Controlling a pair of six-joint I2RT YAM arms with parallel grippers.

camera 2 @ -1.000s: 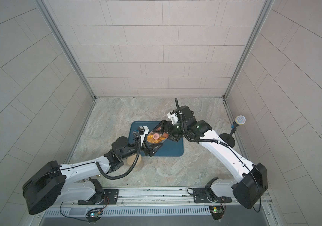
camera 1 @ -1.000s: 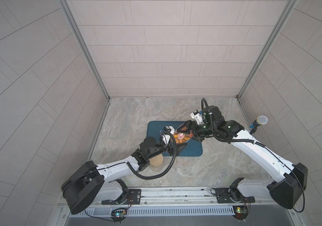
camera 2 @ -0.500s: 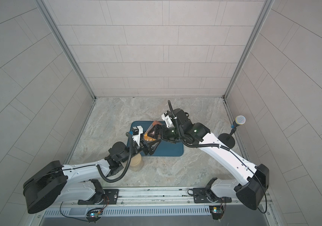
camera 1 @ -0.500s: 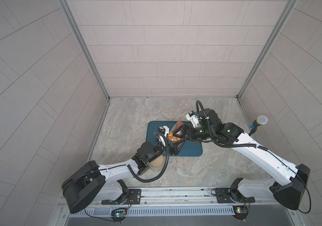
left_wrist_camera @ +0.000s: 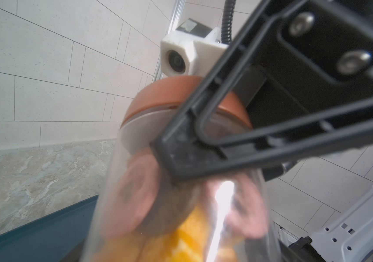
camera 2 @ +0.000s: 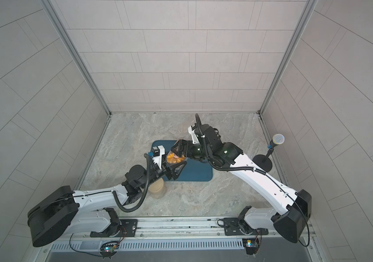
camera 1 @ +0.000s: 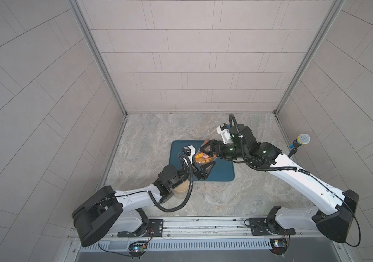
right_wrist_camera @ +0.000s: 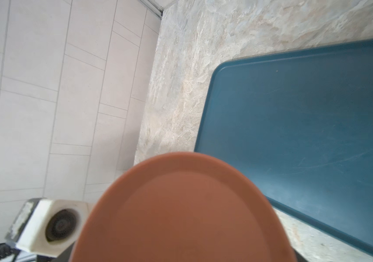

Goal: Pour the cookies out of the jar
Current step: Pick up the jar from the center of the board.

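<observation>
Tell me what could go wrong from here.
The lid is still on, in the right tool; twisting it could spin the smooth jar in the left tool. The jar is held above the tray, so falling cookies may bounce over its low rim. The left arm sits right over a second jar and might knock it.

Tray (camera 1: 223, 169) right half free, tan jar (camera 1: 181, 189) by near-left corner

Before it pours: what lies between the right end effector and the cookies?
The lid, sitting on the jar mouth; the left wrist view shows it.
</observation>
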